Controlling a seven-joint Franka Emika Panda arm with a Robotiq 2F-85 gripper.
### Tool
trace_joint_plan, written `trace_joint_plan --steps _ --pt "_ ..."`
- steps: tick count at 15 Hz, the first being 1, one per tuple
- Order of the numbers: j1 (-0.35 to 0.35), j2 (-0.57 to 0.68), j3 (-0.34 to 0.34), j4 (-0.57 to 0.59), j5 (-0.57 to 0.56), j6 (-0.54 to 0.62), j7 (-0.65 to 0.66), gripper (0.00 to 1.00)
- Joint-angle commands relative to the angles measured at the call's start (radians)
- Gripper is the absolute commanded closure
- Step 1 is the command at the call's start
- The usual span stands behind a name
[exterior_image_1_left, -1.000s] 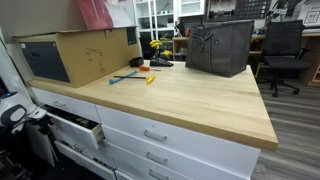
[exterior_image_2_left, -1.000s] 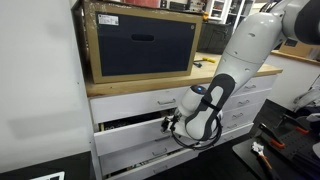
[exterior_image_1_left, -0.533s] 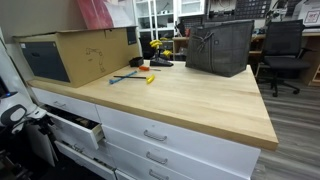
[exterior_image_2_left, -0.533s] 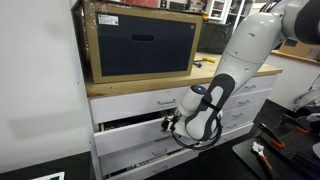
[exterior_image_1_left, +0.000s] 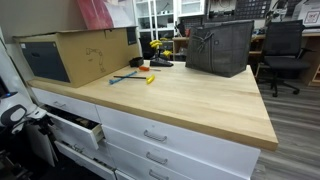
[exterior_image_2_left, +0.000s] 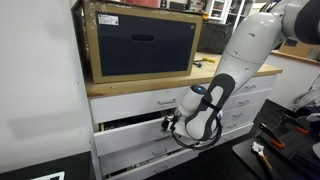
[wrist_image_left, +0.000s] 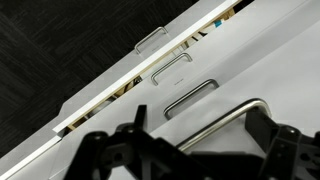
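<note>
Drawer handle: metal bar on the partly open second drawer down, below the cardboard box.
Gripper: I see it released, fingers spread either side of that handle.
</note>
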Motion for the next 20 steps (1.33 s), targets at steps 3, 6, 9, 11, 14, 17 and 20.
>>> trace_joint_plan --steps 3,6,9,11,14,17,20 --pt "0.162 -0.011 -0.113 -0.036 0.067 0.012 -0.002 0.00" --pt "0.278 -0.045 -0.144 -0.061 0.127 0.028 0.014 0.00" --pt "0.404 -0.073 -0.182 -0.062 0.195 0.032 0.027 0.00" --pt "0.494 -0.094 -0.249 -0.069 0.228 0.026 0.035 0.00" --pt "0.585 -0.141 -0.358 -0.098 0.260 0.013 0.021 0.00" --pt "0.655 -0.174 -0.466 -0.130 0.283 -0.012 0.027 0.00" --pt "0.632 -0.205 -0.459 -0.145 0.312 0.010 0.046 0.00"
